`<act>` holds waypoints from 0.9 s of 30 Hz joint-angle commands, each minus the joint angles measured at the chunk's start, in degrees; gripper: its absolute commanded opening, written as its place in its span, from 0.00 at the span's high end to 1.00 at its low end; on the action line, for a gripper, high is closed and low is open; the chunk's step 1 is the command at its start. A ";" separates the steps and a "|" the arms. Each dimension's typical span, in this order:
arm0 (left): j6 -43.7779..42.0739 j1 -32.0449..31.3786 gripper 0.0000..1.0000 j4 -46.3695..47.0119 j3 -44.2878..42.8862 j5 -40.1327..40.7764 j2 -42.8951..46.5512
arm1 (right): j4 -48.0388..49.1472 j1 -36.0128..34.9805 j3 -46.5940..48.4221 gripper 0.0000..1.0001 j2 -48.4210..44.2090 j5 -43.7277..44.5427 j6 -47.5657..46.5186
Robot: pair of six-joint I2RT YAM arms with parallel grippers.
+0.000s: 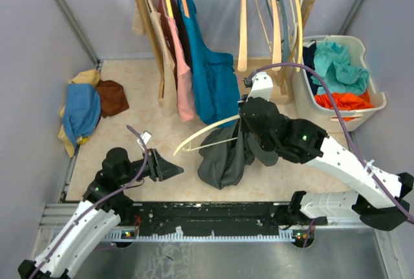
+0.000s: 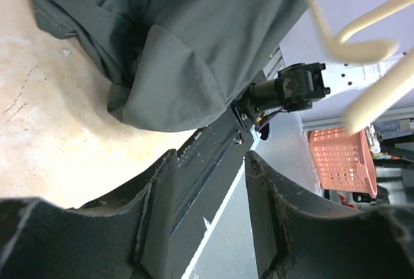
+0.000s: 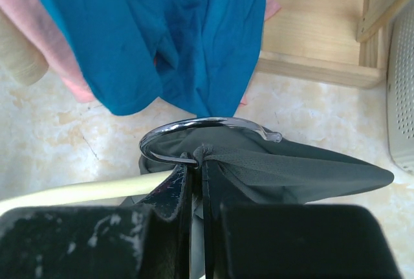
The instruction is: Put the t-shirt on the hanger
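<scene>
My right gripper [image 1: 244,121] is shut at the base of the hanger's silver hook [image 3: 194,127], with the t-shirt's collar bunched against its fingertips [image 3: 173,185]. The dark grey t-shirt [image 1: 223,156] hangs from there in a crumpled drape, its lower end on the floor. One pale wooden arm of the hanger [image 1: 204,133] sticks out bare to the left. My left gripper [image 1: 171,167] sits low, left of the shirt and apart from it, open with nothing between its fingers [image 2: 152,195]. In the left wrist view the t-shirt [image 2: 194,52] fills the top and the hanger [image 2: 381,91] crosses the upper right.
Behind stands a wooden clothes rack [image 1: 145,7] with a teal shirt [image 1: 210,72], a pink garment [image 1: 184,78] and several empty hangers [image 1: 275,20]. A white basket [image 1: 372,107] of clothes stands at the right. A pile of clothes [image 1: 87,107] lies at the left.
</scene>
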State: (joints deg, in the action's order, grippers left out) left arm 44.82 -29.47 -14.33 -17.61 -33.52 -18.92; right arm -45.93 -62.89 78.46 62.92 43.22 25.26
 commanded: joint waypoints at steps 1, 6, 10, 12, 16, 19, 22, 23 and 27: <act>4.55 -0.42 0.48 11.02 4.83 1.48 0.86 | 2.56 4.95 3.78 1.00 -1.48 -5.33 3.88; 4.55 -4.59 0.48 16.71 6.00 6.92 -1.98 | 2.49 9.35 4.20 1.00 -0.93 -9.27 5.34; 2.23 -15.70 0.48 22.59 5.88 18.11 -7.01 | 3.12 11.57 3.94 1.00 -0.51 -12.19 5.89; 0.35 -23.41 0.48 25.81 5.48 25.71 -10.35 | 3.17 12.49 3.95 1.00 -0.27 -13.38 6.02; -4.29 -35.99 0.48 28.33 3.51 40.59 -17.77 | 2.88 13.58 4.41 1.00 -0.08 -14.95 6.04; -6.89 -42.57 0.48 31.38 3.49 47.61 -19.91 | 2.50 14.31 4.54 1.00 -0.35 -15.76 6.10; -9.97 -47.18 0.48 35.43 3.76 53.82 -22.17 | 2.51 14.54 4.35 1.00 -0.83 -16.15 6.20; -11.34 -48.68 0.47 37.05 3.84 55.68 -23.11 | 2.44 14.61 4.26 1.00 -0.94 -16.22 6.31; -17.89 -53.81 0.47 45.85 4.10 61.32 -29.13 | 2.43 14.80 3.85 1.00 -1.24 -16.67 6.63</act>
State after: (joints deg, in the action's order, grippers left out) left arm 35.44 -79.09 19.70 -12.45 17.58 -43.53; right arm -46.50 -48.56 79.31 63.16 27.05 31.18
